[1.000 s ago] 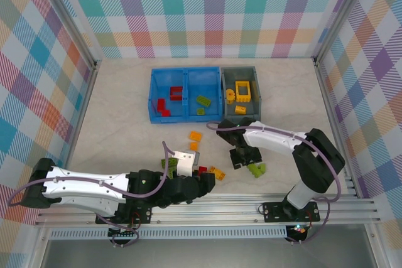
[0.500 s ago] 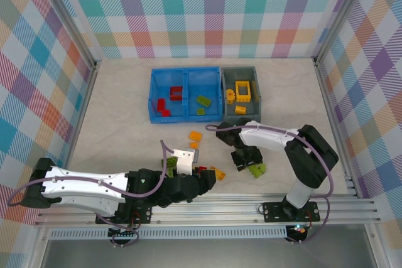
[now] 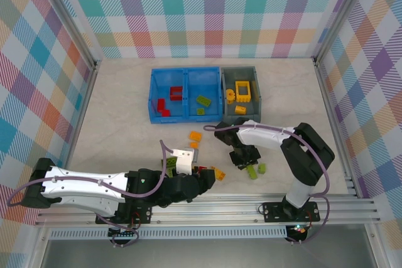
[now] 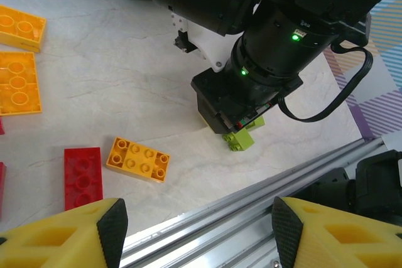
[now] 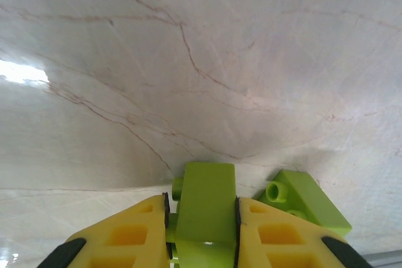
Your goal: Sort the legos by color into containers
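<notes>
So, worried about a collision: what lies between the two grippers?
One yellow-orange lego, close to the left gripper; otherwise bare table up to the right gripper, per the left wrist view.

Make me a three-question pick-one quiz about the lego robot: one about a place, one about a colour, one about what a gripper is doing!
1. Where are the put-away yellow legos? A. a red bowl B. the grey bin C. a cardboard box
2. What colour is the brick between the right gripper's fingers? A. red B. blue C. lime green
3. How is the left gripper? A. open, holding nothing B. shut on a spoon C. shut on a cup
Answers: B, they lie inside the grey bin; C, the right wrist view shows it pinched, green; A, its fingers stand wide apart, nothing between.
</notes>
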`<state>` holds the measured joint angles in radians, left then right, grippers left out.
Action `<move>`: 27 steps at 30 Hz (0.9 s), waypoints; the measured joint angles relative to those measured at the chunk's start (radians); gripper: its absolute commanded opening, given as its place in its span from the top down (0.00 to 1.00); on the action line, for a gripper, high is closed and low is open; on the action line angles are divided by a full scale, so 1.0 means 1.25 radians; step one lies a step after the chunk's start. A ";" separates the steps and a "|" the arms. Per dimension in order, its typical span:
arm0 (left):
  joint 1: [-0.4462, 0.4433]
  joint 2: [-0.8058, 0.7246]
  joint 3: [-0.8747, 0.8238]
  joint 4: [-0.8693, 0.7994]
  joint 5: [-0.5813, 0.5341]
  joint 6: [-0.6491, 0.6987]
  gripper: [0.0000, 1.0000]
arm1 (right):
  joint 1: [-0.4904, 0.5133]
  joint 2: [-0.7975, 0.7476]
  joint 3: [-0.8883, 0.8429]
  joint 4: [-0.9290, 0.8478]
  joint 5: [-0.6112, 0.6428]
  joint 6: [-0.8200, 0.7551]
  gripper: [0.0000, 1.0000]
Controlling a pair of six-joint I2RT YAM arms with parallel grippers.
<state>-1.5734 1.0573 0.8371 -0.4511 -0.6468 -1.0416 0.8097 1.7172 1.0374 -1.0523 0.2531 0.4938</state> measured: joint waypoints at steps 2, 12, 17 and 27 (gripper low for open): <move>0.000 -0.002 0.015 -0.032 -0.019 -0.012 0.38 | 0.000 -0.008 0.028 -0.004 0.001 -0.004 0.81; 0.000 -0.024 0.204 -0.373 -0.230 -0.158 0.38 | -0.007 -0.006 0.440 0.016 -0.008 -0.014 0.81; 0.000 -0.034 0.220 -0.455 -0.300 -0.182 0.38 | -0.027 0.139 0.631 0.088 -0.017 -0.013 0.82; 0.000 -0.020 0.223 -0.474 -0.322 -0.178 0.38 | -0.154 0.425 0.793 0.201 -0.190 0.005 0.82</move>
<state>-1.5734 1.0328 1.1156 -1.0431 -1.0489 -1.2640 0.6178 2.2482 2.0293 -0.8005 0.0158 0.5007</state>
